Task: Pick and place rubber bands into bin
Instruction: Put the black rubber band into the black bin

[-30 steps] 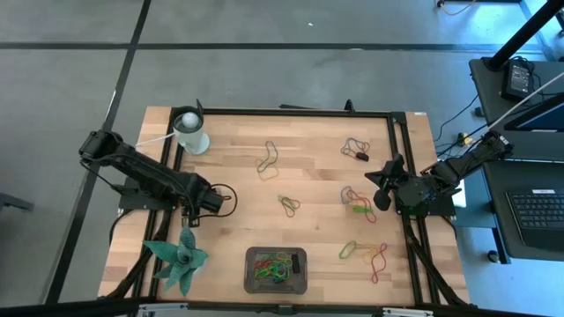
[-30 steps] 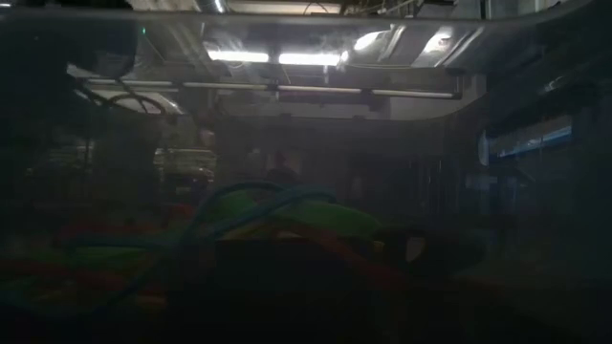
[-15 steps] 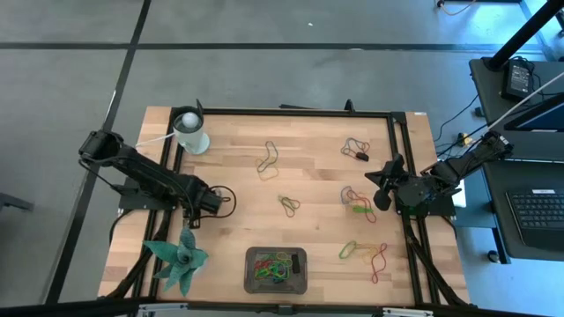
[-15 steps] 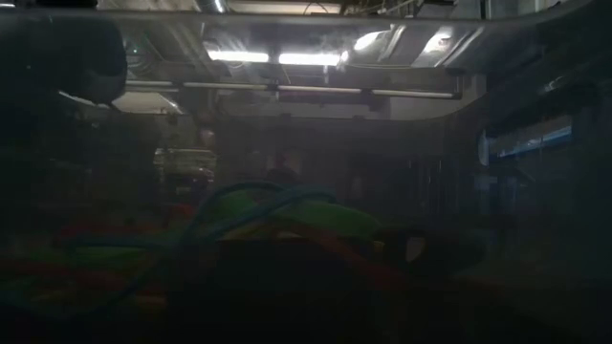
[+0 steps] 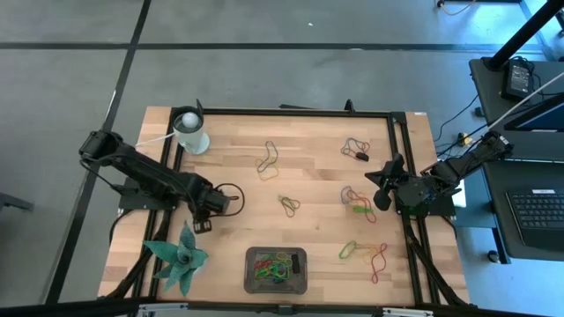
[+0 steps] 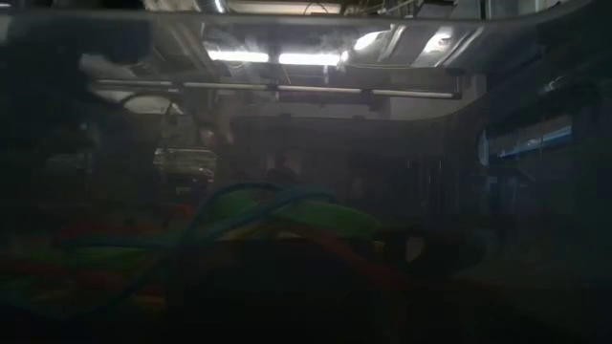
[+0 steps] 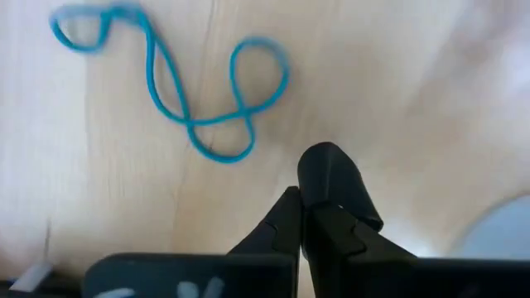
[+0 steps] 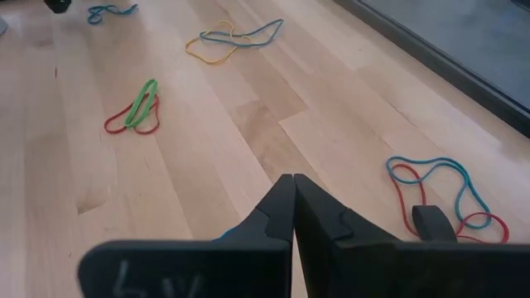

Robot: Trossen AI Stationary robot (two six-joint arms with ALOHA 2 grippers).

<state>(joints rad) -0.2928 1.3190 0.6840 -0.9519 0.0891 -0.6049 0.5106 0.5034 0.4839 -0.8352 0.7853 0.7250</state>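
- Left tool (image 5: 231, 201): centre left of the high view, low over the worktop (image 5: 308, 141). Fingers pressed together with nothing between them in the left wrist view; a blue band (image 7: 178, 91) lies just ahead of the tips, apart from them. Judged a missed or unfinished pinch.
- Left arm: reaches in from the left edge, elbow bent, forearm near level, wrist pointing right.
- Right tool (image 5: 379, 183): centre right, fingers together, empty; parked at the worktop's edge, likely waiting.
- Right arm: folded at the right edge, wrist pointing left.
- Bands (image 5: 354, 204): loose clusters at upper centre, centre, upper right and lower right, scattered for picking.
- Bin (image 5: 250, 273): bottom centre, between both arms, already holding a tangle of bands.
- Cup (image 5: 190, 131): upper left.
- Green plant (image 5: 179, 257): lower left.
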